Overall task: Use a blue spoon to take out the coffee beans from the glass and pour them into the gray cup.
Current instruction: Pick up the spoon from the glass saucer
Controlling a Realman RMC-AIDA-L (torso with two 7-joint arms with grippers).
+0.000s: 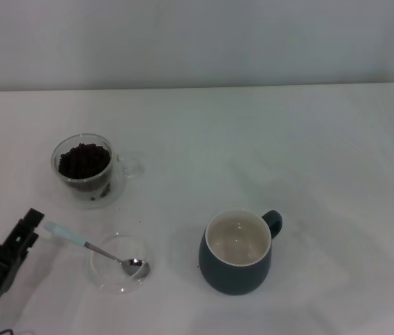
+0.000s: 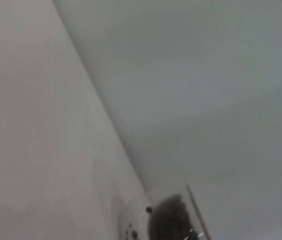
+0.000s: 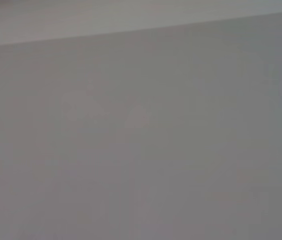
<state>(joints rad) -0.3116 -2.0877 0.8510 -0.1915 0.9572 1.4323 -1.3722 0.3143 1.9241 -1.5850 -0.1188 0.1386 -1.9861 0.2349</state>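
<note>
Blue spoon (image 1: 92, 248), lower left: light, slick; take its handle. Left gripper (image 1: 28, 229) adjacent; jaws open.

Head camera looked down over the table (image 1: 336, 153). Left wrist camera sat low, sharing the glass (image 1: 85, 169). Right wrist camera faced blank surface.
</note>
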